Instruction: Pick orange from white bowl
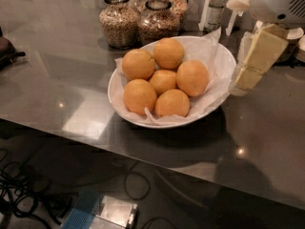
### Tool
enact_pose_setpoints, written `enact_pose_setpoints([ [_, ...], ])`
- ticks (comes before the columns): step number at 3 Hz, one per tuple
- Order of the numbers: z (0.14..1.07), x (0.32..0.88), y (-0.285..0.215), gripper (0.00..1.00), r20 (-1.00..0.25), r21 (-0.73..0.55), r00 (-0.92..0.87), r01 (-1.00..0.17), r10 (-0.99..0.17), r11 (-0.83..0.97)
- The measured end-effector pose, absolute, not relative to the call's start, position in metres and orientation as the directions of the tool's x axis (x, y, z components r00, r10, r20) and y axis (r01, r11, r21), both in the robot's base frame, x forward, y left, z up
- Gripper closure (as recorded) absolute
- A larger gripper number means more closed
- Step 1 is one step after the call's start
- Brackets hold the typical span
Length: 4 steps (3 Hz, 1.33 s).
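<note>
Several round oranges [163, 76] lie piled in the wide white bowl [117, 97], which is lined with crinkled white paper [213, 42], on a dark glossy table. My gripper [241, 83], cream-coloured under a white arm housing [276, 3], hangs tilted just outside the bowl's right rim, above the table. It holds nothing that I can see. The nearest orange [192, 77] is a little to its left, inside the bowl.
Glass jars of grain [118, 21] [157, 23] and a bottle [215, 7] stand behind the bowl. Stacked pale dishes [298, 46] sit at the far right behind the arm. A dark object [7, 49] is at the left edge. Cables [28, 194] lie on the floor below the table's front edge.
</note>
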<state>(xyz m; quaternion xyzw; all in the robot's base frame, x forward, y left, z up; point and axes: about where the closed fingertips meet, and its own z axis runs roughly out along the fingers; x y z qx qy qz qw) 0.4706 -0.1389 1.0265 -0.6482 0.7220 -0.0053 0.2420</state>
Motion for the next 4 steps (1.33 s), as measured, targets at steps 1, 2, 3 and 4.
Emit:
enact_pose_setpoints([
  [1,1.027,0.493,-0.090,0.00,-0.415,-0.297,0.004,-0.946,-0.910,0.132],
  [2,1.001,0.524,-0.026,0.00,-0.480,-0.219,0.005,-0.969,-0.877,0.114],
  [3,1.001,0.524,-0.026,0.00,-0.480,-0.219,0.005,-0.969,-0.877,0.114],
  [4,1.002,0.545,-0.014,0.00,-0.521,-0.228,0.020,-0.967,-0.853,0.117],
])
